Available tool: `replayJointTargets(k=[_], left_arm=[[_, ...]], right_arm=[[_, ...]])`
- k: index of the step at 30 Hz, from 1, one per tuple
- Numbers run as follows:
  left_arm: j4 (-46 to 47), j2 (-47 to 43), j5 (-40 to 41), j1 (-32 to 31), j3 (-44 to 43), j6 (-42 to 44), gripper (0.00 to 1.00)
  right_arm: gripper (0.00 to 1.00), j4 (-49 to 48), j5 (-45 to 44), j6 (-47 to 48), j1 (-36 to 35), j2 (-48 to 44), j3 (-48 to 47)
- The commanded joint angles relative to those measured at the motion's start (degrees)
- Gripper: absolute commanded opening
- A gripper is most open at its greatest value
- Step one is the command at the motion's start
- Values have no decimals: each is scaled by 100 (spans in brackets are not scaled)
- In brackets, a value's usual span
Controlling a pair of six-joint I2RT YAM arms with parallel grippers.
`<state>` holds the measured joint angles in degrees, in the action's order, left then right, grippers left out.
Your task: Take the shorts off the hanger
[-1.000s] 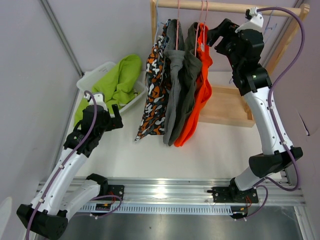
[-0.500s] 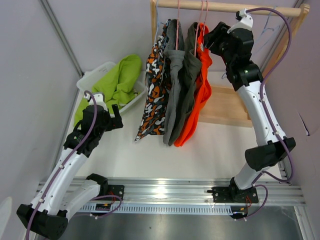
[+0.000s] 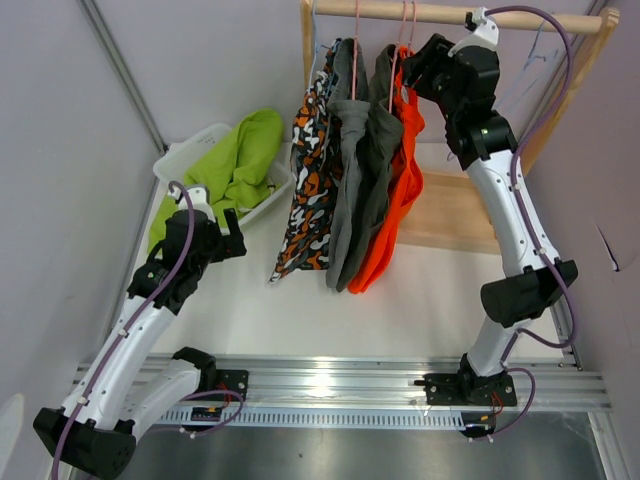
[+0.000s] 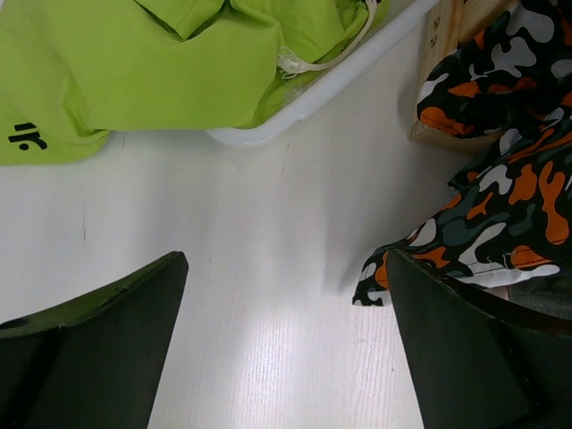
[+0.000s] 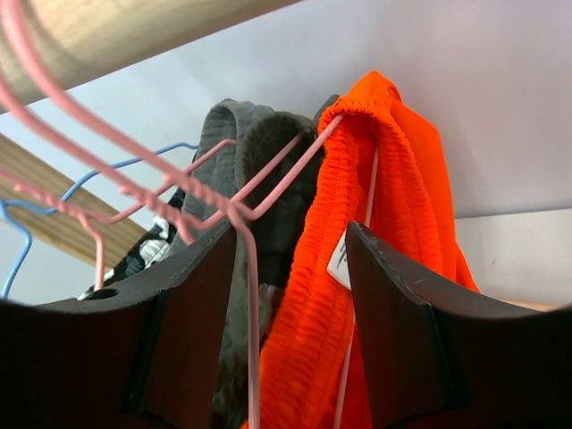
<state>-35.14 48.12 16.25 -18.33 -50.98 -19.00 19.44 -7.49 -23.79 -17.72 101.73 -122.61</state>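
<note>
Item: orange shorts (image 5: 393, 179), hung on a pink hanger (image 5: 234, 213), waistband between the right gripper's (image 5: 290, 232) fingers. We note a small white tag (image 5: 340, 261), unreadable. We cannot tell whether this gripper pinches the cloth or merely flanks it. Beyond it hang dark grey shorts (image 5: 241, 121) and camouflage shorts (image 3: 310, 170). Lime green shorts (image 4: 179, 63), bearing a black logo mark (image 4: 27, 136), lie in a white basket (image 4: 331, 85) ahead of the left gripper (image 4: 286, 268), which is spread wide and holds nothing.

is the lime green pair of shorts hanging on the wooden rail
No, the lime green shorts lie draped over the white basket, well away from the wooden rail.
</note>
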Motion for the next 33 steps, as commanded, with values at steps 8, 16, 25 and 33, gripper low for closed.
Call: replayJointTargets(k=[8, 16, 25, 33], left_arm=[[130, 5, -17, -39, -8, 90, 99], [121, 13, -8, -39, -26, 99, 99], [43, -207, 448, -800, -603, -6, 99], [67, 1119, 1162, -3456, -3346, 607, 99]], right_arm=[[46, 7, 45, 15, 40, 742, -1063], [0, 174, -34, 173, 84, 1174, -1714], [0, 25, -288, 418, 251, -56, -775], [0, 648, -1483, 621, 409, -1260, -256]])
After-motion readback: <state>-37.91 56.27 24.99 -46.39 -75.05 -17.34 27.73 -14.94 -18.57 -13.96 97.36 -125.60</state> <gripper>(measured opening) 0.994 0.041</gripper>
